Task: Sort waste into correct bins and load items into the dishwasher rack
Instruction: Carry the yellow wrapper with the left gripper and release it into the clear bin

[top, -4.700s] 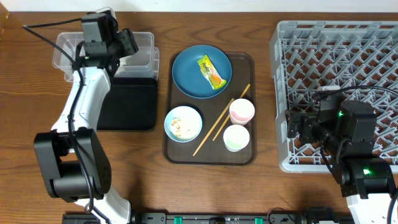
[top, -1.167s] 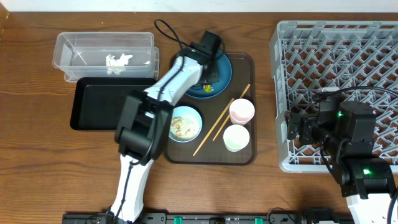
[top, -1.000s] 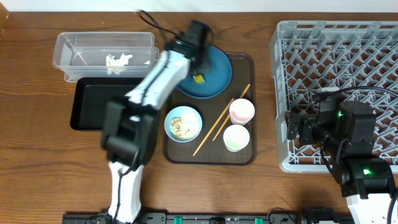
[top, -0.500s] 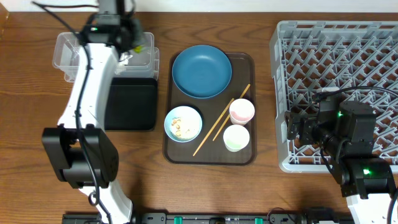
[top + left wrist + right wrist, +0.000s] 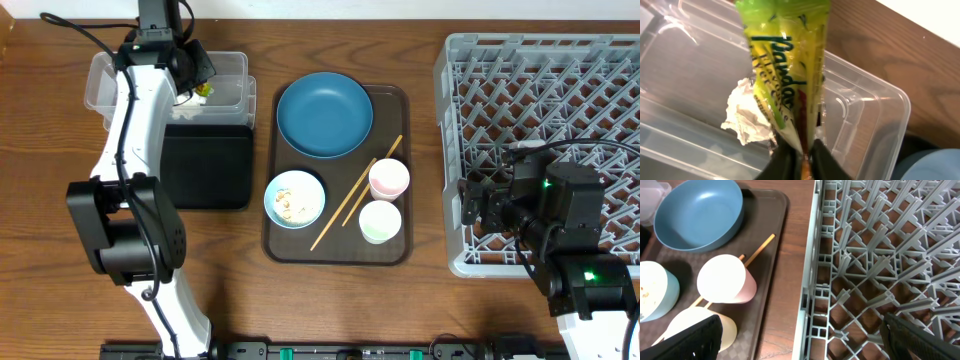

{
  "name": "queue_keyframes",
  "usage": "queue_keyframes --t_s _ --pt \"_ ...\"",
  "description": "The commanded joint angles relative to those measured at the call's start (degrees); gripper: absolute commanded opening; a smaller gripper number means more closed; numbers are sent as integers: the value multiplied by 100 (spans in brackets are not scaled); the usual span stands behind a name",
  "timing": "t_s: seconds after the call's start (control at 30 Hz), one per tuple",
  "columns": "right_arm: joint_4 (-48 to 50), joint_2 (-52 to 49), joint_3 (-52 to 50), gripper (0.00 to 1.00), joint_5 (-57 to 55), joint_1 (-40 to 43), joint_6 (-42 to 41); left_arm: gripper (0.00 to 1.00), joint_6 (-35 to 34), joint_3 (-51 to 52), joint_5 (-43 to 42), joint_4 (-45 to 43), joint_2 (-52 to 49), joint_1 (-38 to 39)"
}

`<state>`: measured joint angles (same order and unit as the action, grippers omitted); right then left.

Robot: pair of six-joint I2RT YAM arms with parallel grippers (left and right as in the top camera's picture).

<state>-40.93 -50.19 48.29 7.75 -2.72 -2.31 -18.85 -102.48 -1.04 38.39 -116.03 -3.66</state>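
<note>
My left gripper (image 5: 802, 159) hangs over the clear tub (image 5: 875, 115), shut on the lower end of the yellow-green snack wrapper (image 5: 785, 75). The wrapper reaches down into the tub beside a crumpled white paper scrap (image 5: 747, 117). From overhead, the wrapper (image 5: 203, 90) shows at the tub's (image 5: 110, 75) right half. On the brown serving tray (image 5: 290, 245) are the dark-blue plate (image 5: 324, 114), the light-blue bowl (image 5: 294, 198) with food bits, the pink cup (image 5: 388, 180), the white cup (image 5: 380, 221) and the chopsticks (image 5: 350, 195). My right gripper (image 5: 810, 340) is open and empty over the rack's (image 5: 880, 255) left edge.
The shallow black tray (image 5: 205, 165) lies just in front of the clear tub, partly under my left arm. The grey rack (image 5: 560, 110) fills the right side of the table. Bare wooden tabletop (image 5: 50, 230) lies in front and to the left.
My left gripper lifted the snack wrapper off the blue plate and swung it left over the clear tub, where it has edged slightly left. The right arm has not moved.
</note>
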Motion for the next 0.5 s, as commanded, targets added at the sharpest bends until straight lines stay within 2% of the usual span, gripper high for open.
queue_keyframes --t_s 0.0,0.2,0.47 --pt "-2 26 116 99 26 -31 -44 31 20 -13 68 -28 -7 -17" --pt "-4 26 116 99 26 -31 -44 50 20 -13 68 -28 -7 -17" --pt "-4 26 116 99 26 -31 -44 60 22 -13 68 -28 -7 -17"
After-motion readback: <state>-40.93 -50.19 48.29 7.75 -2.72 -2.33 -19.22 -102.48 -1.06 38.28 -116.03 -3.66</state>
